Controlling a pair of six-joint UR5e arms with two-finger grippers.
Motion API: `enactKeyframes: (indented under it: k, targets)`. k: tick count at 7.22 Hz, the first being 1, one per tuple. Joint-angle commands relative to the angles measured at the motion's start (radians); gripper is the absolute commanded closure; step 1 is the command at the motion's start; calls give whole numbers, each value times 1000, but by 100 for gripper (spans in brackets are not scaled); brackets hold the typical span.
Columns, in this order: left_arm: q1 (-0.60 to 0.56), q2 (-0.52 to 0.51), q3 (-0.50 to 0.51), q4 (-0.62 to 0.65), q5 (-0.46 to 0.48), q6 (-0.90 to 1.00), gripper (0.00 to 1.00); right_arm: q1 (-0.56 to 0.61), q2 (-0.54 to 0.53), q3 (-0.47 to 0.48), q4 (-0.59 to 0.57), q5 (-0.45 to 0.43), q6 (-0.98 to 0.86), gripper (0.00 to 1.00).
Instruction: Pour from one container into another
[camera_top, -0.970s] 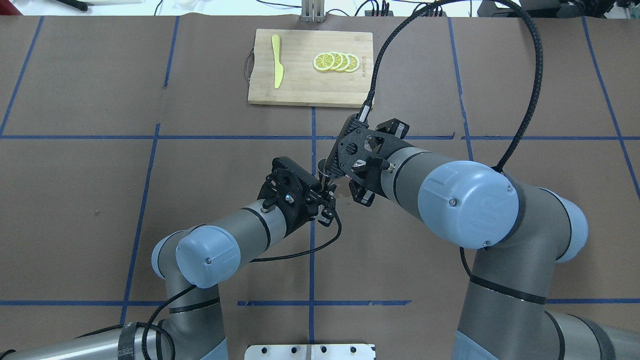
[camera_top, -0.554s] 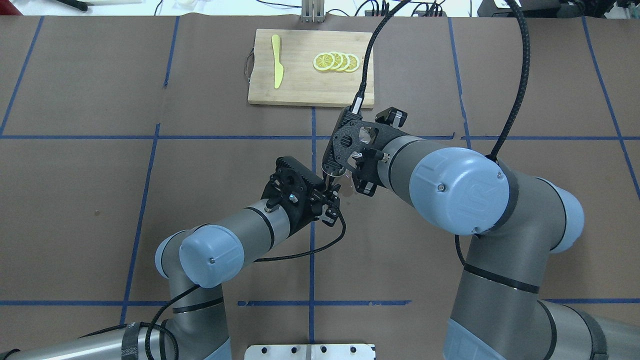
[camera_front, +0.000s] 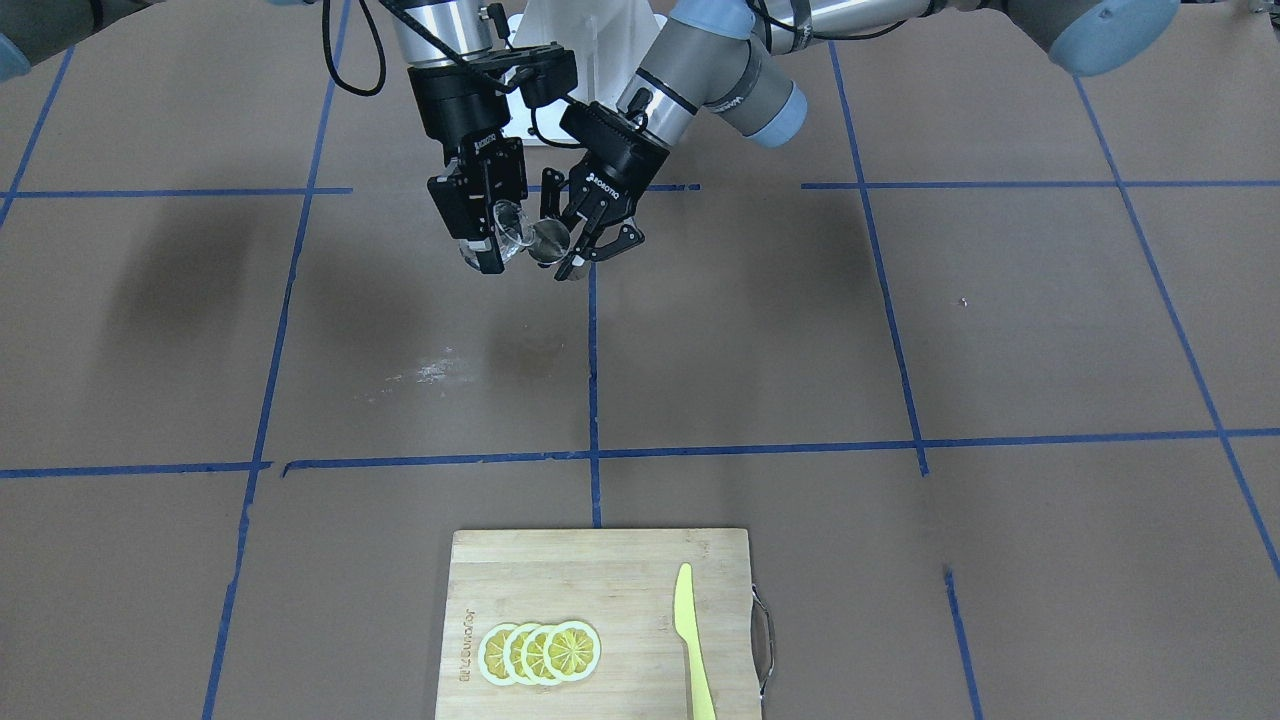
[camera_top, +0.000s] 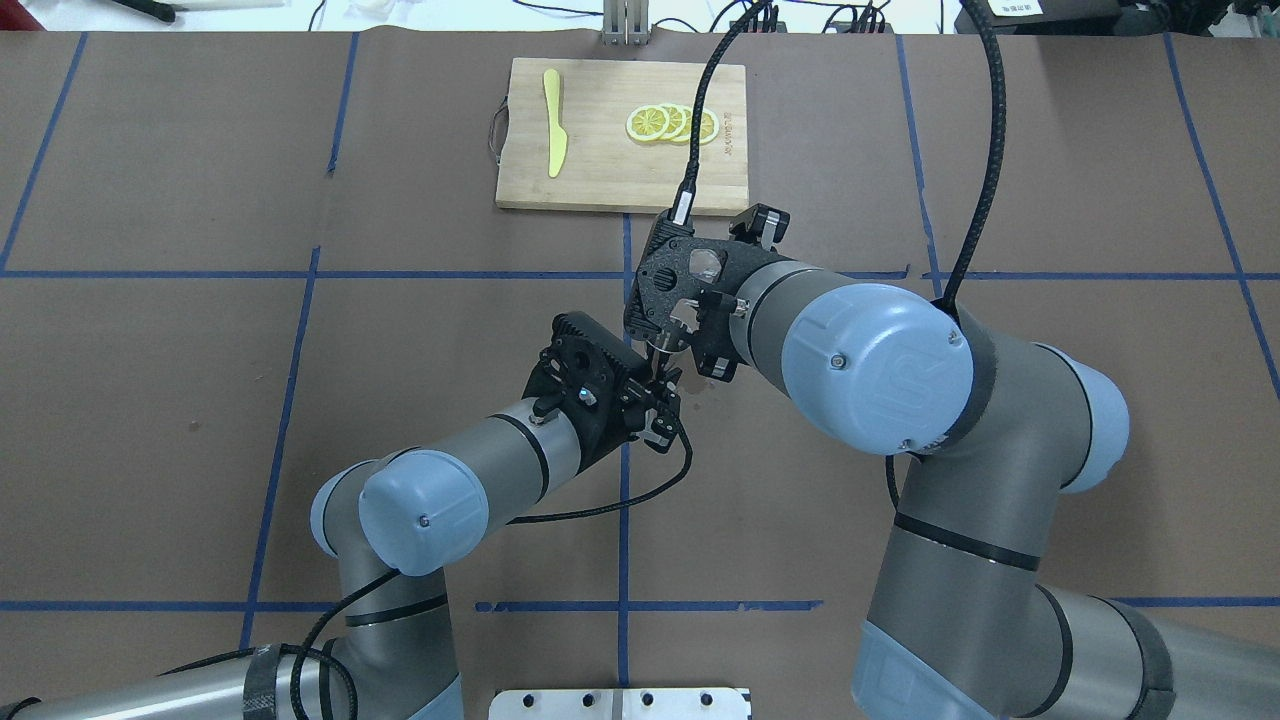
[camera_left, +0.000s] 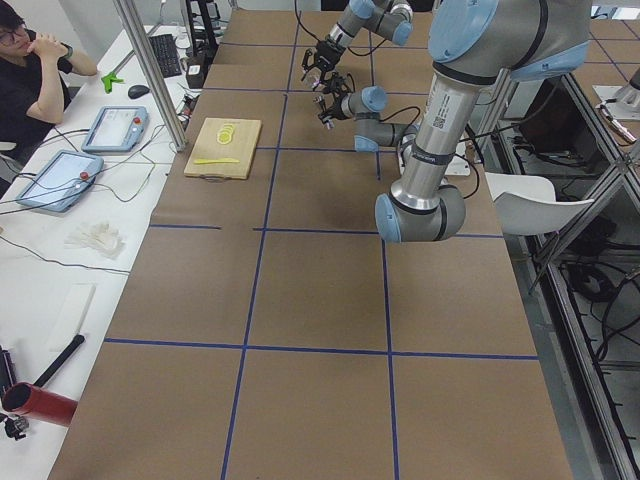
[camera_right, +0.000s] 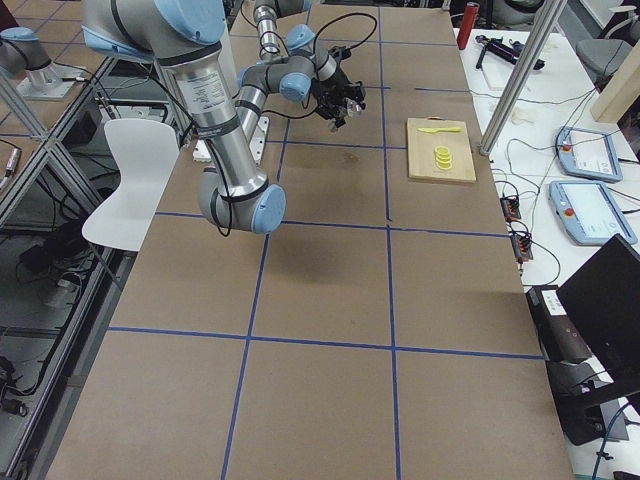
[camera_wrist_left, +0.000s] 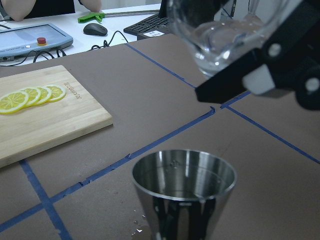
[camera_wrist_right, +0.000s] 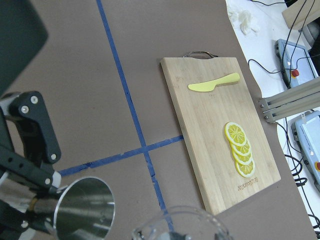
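1. right arm has swung toward the board (camera_top: 620, 135) in the last second, bringing its claw (camera_front: 488, 250) in over the left one.
2. right claw is clenched on the glass (camera_wrist_left: 220, 37), which tilts just beside the jigger (camera_wrist_left: 184, 192) and higher than its mouth.
3. left claw (camera_front: 582, 255) grasps the jigger upright above the counter (camera_front: 900, 330), on the robot's side of the board and well apart from it.
4. lemon slices (camera_top: 672, 123) and a yellow knife (camera_top: 553, 122) lie on the board.

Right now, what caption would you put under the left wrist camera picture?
A tilted clear glass cup hangs above the steel jigger, with lemon slices on the wooden cutting board behind.
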Motion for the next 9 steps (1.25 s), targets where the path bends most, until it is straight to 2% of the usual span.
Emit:
enactKeyframes:
  k: [1, 9]
  targets:
    - [0, 0, 0, 0, 0, 0, 100, 0, 4, -4, -1, -27, -64, 100]
    - [-2, 2, -1, -2, 0, 0, 100, -70, 7, -2, -15, -170, -167, 100]
